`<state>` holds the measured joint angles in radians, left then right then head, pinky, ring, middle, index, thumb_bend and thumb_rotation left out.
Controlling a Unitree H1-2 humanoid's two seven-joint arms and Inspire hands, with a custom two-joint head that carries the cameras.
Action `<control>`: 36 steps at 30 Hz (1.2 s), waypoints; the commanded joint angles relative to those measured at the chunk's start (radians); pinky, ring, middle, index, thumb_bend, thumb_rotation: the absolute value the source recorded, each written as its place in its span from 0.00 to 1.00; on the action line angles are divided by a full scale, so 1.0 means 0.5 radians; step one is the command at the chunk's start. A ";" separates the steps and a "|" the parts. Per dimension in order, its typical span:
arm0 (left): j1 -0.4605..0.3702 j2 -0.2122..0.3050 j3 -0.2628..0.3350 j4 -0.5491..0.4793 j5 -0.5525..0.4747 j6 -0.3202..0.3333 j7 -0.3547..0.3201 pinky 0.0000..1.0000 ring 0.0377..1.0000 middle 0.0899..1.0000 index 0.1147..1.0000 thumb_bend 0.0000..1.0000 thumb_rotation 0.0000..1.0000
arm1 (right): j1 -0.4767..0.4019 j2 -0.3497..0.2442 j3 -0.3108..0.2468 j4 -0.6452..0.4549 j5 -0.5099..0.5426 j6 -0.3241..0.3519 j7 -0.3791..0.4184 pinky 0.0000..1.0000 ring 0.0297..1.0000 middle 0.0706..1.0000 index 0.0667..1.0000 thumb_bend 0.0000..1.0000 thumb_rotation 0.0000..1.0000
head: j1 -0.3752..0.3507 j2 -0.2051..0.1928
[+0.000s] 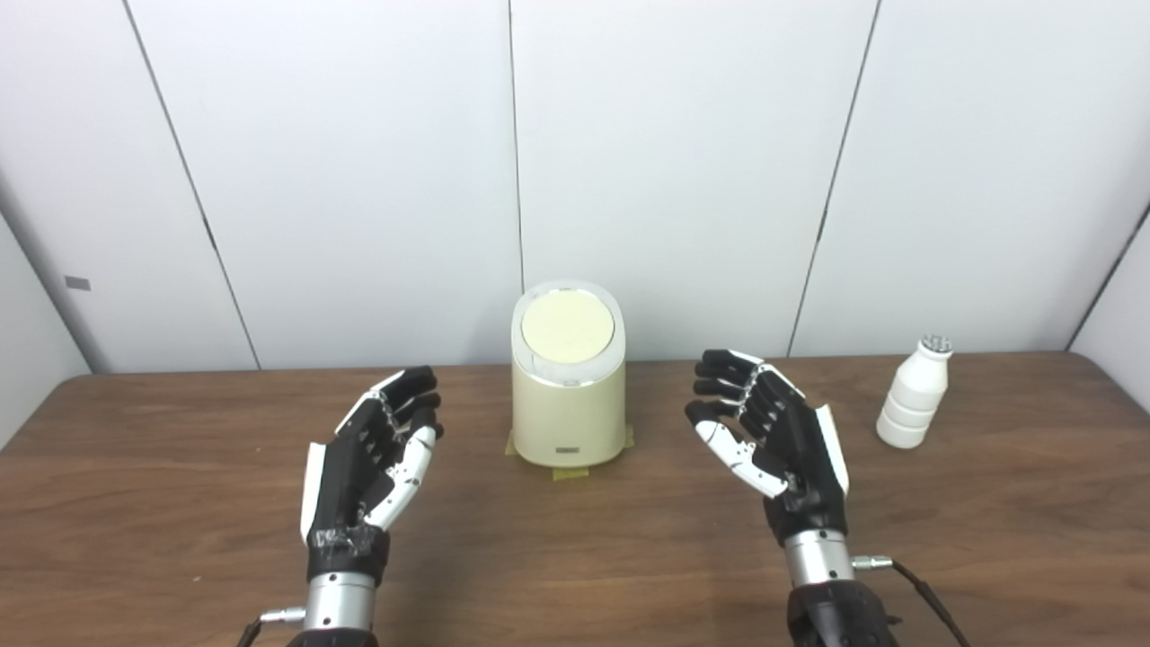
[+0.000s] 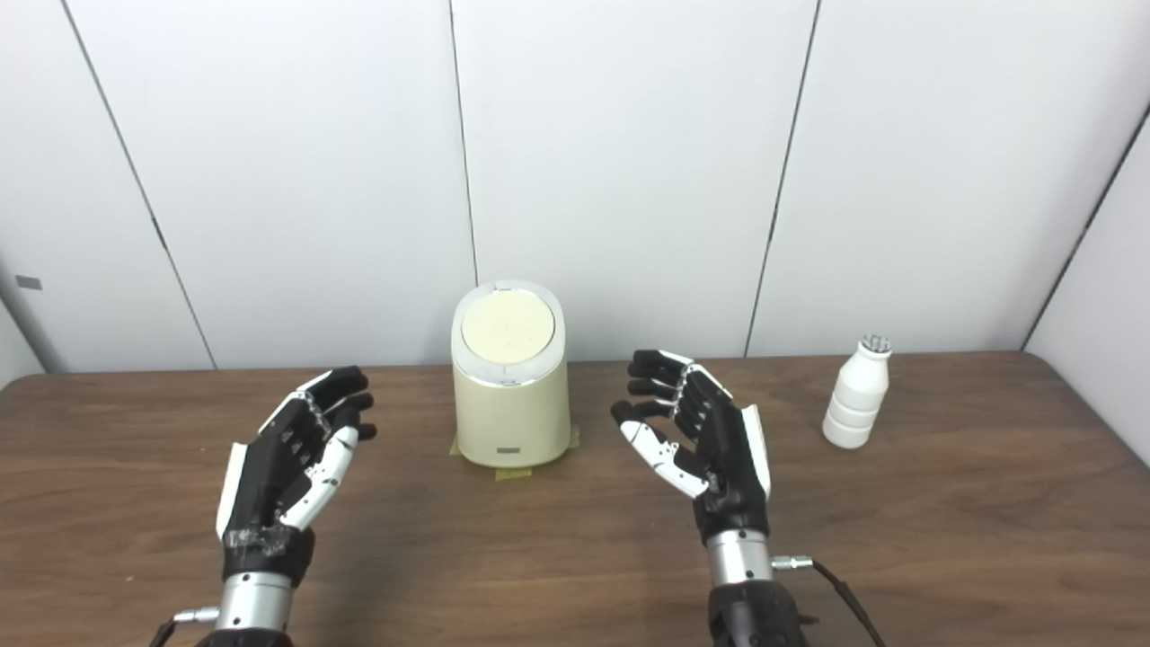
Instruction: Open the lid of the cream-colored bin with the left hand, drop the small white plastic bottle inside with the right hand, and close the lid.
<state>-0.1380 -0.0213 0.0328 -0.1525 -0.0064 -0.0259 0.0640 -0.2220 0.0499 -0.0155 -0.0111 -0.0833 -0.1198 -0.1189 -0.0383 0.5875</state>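
Your left hand [image 1: 373, 458] hovers over the wooden table [image 1: 180, 539] with its palm turned inward and its fingers spread loosely, holding nothing. It sits to the left of the cream-colored bin [image 1: 568, 409], near it but clearly apart. Your right hand [image 1: 773, 445] mirrors it on the other side: palm facing inward, fingers slightly curled yet parted, empty as well. You can see a thin cable [image 1: 925, 598] running from the wrist of that arm toward the bottom edge.

Between your 2 hands stands the bin, upright, toward the far side of the table and close to the white panelled wall [image 1: 674, 162]. Its round lid [image 1: 568, 327] lies flat and closed on top, ringed by a paler rim. A small dark label shows low on the bin's front, and strips of yellowish tape [image 1: 570, 473] peek out from under its base where it meets the table.

Further to your right, past the right hand and well apart from it, the small white plastic bottle [image 1: 915, 404] stands upright on the table. Its body is ribbed, and its top has a greyish, foil-like look. It touches neither the bin nor either hand.
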 commanded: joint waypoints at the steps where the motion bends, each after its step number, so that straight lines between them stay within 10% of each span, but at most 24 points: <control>1: -0.045 0.005 -0.008 -0.048 0.007 -0.054 -0.013 0.66 0.75 0.76 0.72 0.27 0.23 | -0.063 0.004 -0.003 -0.081 0.009 -0.035 0.000 0.57 0.65 0.65 0.63 0.30 0.20 | -0.002 0.003; 18: -0.073 0.011 0.005 -0.041 -0.029 -0.042 -0.021 0.66 0.76 0.76 0.73 0.28 0.22 | -0.074 0.008 0.003 -0.058 -0.003 -0.047 -0.003 0.57 0.65 0.65 0.63 0.29 0.19 | -0.019 -0.012; 27: -0.234 0.023 -0.033 -0.201 0.313 0.355 0.084 0.83 0.87 0.87 0.85 0.52 0.59 | -0.066 -0.001 0.004 -0.067 0.017 -0.007 0.017 0.58 0.66 0.66 0.62 0.31 0.22 | -0.014 -0.014; 36: -0.608 0.078 -0.139 -0.199 0.616 0.859 0.028 0.88 0.97 0.99 0.98 0.72 0.65 | -0.060 0.005 0.012 -0.060 0.001 -0.028 0.007 0.57 0.65 0.65 0.62 0.30 0.21 | -0.027 -0.010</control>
<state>-0.3809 0.0154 -0.0280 -0.2375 0.2928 0.3907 0.0833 -0.2220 0.0504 -0.0118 -0.0101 -0.0825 -0.1172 -0.1181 -0.0506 0.5814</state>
